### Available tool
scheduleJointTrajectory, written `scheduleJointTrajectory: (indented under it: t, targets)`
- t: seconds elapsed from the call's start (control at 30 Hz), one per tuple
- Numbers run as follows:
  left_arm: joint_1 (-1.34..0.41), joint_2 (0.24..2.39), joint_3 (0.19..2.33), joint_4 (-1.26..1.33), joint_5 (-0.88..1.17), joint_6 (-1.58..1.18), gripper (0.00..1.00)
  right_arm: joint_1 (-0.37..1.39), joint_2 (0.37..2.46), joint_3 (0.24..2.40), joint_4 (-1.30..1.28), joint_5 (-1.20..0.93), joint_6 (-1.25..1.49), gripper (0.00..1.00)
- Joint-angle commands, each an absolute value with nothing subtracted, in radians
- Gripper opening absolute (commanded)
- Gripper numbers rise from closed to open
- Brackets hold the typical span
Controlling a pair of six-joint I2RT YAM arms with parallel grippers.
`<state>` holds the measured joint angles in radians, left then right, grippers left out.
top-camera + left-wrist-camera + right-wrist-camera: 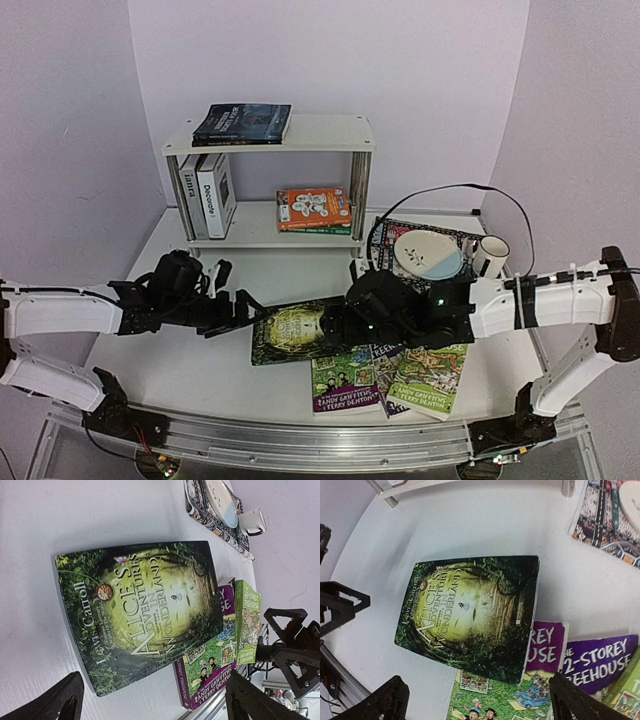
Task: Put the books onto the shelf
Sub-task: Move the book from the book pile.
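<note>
Nearest, the Treehouse paperbacks [385, 380] lie fanned on the tabletop [180, 360], with a corner of the Alice book [295, 332] overlapping them. The left end effector [232, 308] and right end effector [340, 318] hang released above it, holding nothing. A flat cover could slip from a pinch or drag the paperbacks, and the arms, seemingly close, might clash. Farther right, the mat [390, 232], plate [425, 252] and mug [490, 255] crowd the approach to the part-filled shelf [320, 130].

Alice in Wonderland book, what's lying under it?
One corner of the Alice book overlaps the purple Treehouse paperback; the white table surrounds the rest. Anything beneath its middle is hidden.
</note>
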<state>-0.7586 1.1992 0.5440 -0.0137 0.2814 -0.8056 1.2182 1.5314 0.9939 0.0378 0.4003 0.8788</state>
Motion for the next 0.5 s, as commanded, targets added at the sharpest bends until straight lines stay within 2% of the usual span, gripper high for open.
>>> scheduleJointTrajectory:
  t: [0.0,0.13,0.27,0.47]
  targets:
    - [-0.761,1.131,0.612,-0.16,0.156,-0.655,1.0,1.222,1.433,0.982,-0.021,0.519,0.661,0.98]
    - [-0.792,1.119,0.607,-0.202,0.041,-0.584,0.94,1.154,1.409,0.942,-0.026,0.497,0.574,0.98]
    - [-0.94,1.154,0.65,-0.225,-0.161,-0.547,0.94,1.026,1.388,0.898,-0.01,0.374,0.568,0.98]
    - [-1.154,1.171,0.694,-0.229,-0.396,-0.46,0.93,0.94,1.334,0.828,0.032,0.455,0.525,0.98]
